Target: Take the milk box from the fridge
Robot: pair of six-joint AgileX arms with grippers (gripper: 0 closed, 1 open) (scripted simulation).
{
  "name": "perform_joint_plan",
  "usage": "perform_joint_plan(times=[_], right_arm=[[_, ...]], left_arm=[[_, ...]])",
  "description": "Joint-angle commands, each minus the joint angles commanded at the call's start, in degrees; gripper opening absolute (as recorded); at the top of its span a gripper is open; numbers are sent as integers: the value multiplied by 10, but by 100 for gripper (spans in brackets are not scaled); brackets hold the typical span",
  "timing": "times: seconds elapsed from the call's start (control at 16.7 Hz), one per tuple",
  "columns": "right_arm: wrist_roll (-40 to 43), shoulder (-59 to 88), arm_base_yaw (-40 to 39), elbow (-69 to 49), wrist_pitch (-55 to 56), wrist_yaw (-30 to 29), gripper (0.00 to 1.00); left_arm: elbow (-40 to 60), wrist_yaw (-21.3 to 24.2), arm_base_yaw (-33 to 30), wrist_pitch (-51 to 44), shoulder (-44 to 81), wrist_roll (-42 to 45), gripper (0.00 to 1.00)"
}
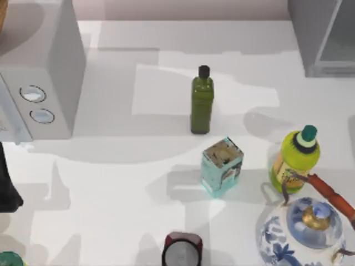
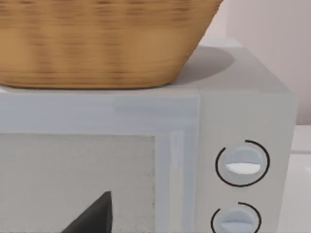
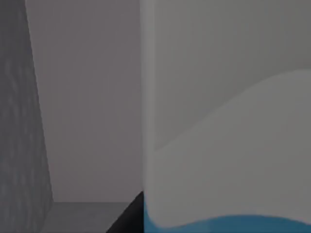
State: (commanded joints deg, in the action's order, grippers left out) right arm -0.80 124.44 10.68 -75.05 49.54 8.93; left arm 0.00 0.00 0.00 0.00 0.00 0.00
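Close against milk box (image 3: pixel 223 145), fridge (image 3: pixel 19 121) wall beside.

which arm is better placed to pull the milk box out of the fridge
Right, probably. Its wrist camera sits close against the milk box inside the fridge at the table's far right. The left wrist camera faces the dial box on the opposite side.

Two bottles (image 1: pixel 202 101), one teapot (image 1: pixel 302 230), one teal box (image 1: pixel 222 166).

White table (image 1: pixel 111 210) before a pale pinkish wall (image 1: pixel 183 8).
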Motion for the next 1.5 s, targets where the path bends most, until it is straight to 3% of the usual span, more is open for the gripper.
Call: perform_joint_plan(times=[0.48,0.9,1.2,1.5], right_arm=[[-1,-127,20,221,85,18,0],[-2,-139,18,236,89,19,0],[0,-245,3,287,30,9,0],[1,-487,-23,396,-93,-13,0]], left_arm=[[0,0,0,0,0,0,100],[0,0,0,0,0,0,100],[0,0,0,0,0,0,100],[0,0,0,0,0,0,100]])
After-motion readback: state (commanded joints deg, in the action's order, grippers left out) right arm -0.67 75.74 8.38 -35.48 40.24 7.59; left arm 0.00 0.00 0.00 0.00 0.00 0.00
